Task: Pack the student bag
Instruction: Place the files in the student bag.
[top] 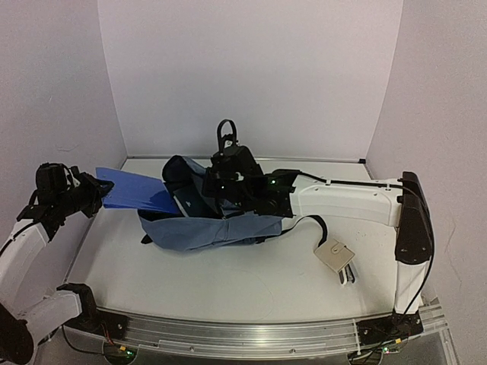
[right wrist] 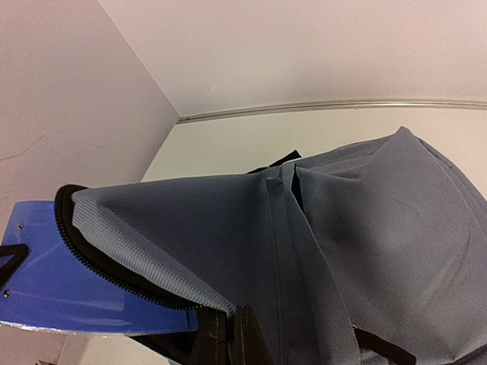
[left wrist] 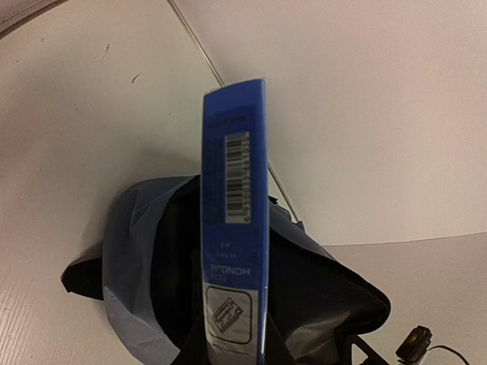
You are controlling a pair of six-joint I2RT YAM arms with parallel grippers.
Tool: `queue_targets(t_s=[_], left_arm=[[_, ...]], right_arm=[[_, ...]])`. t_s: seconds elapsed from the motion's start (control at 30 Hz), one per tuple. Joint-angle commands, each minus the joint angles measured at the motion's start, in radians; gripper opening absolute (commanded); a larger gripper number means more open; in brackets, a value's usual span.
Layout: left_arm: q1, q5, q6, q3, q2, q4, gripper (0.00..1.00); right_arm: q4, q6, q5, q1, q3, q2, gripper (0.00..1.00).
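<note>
The student bag [top: 199,231] lies mid-table on its side, slate-blue, with its zippered mouth facing left. My right gripper [top: 215,188] is shut on the bag's upper flap beside the zipper [right wrist: 114,277] and holds that flap lifted; its gripper [right wrist: 228,338] shows at the bottom of the right wrist view, under the grey-blue fabric [right wrist: 342,228]. My left gripper [top: 90,196] is shut on a flat bright-blue notebook [top: 133,192] whose far end sits at the bag's mouth. In the left wrist view the notebook [left wrist: 232,228] stands edge-on before the dark opening [left wrist: 327,296], with the gripper [left wrist: 232,342] round its near end.
A small beige square item [top: 333,256] with a black-and-white piece beside it lies right of the bag. The bag's black strap [top: 316,224] curls toward it. White walls close the table at the back and both sides.
</note>
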Motion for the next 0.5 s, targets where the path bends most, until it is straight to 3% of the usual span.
queue_targets(t_s=[0.0,0.27,0.47], left_arm=[[-0.005,0.064,-0.069,-0.009,-0.013,0.164,0.0],[-0.072,0.046,-0.117,-0.048,0.008,0.221,0.0],[-0.196,-0.036,-0.148,-0.077,0.06,0.293,0.0]], right_arm=[[0.095,0.019,0.001,-0.002,0.007,-0.088,0.0],[0.095,0.001,-0.005,-0.002,0.021,-0.083,0.0],[0.127,0.001,-0.015,-0.001,0.026,-0.085,0.0]])
